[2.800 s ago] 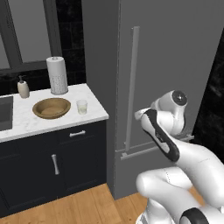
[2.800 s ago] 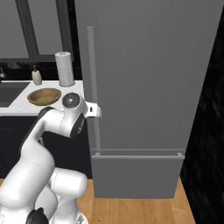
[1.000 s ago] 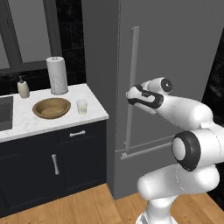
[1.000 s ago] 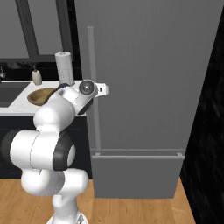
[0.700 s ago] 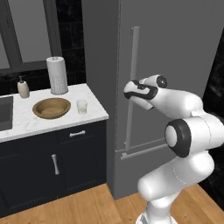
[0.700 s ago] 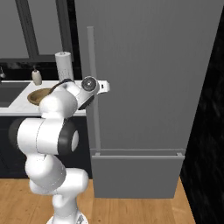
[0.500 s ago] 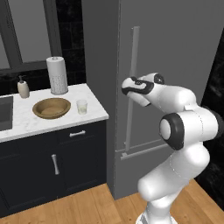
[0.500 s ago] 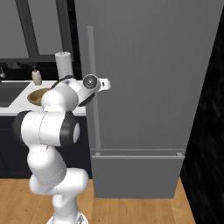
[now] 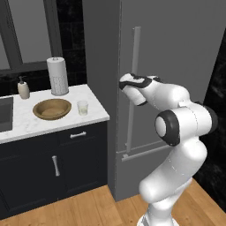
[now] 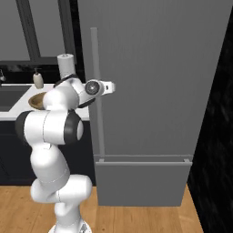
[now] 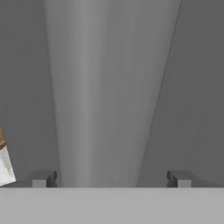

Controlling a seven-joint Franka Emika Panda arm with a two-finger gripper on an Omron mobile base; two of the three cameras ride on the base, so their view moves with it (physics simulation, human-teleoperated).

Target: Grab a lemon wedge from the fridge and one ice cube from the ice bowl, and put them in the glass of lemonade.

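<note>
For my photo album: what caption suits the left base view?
White arm's open gripper reaches the closed fridge handle.

Arm (image 9: pixel 176 132): glossy white shell built of rounded, bulbous segments, smooth throughout. Joints: dark grey to black round end caps, one large disc on the elbow housing, with dark bands where segments meet. Wrist section: white with a black collar and a small dark circular cap on its side. Hand: small white block. Fingertips (image 11: pixel 43 179): two short, square-ended grey pads. Foot of arm: broad white rounded pedestal. Surface plain.
</note>
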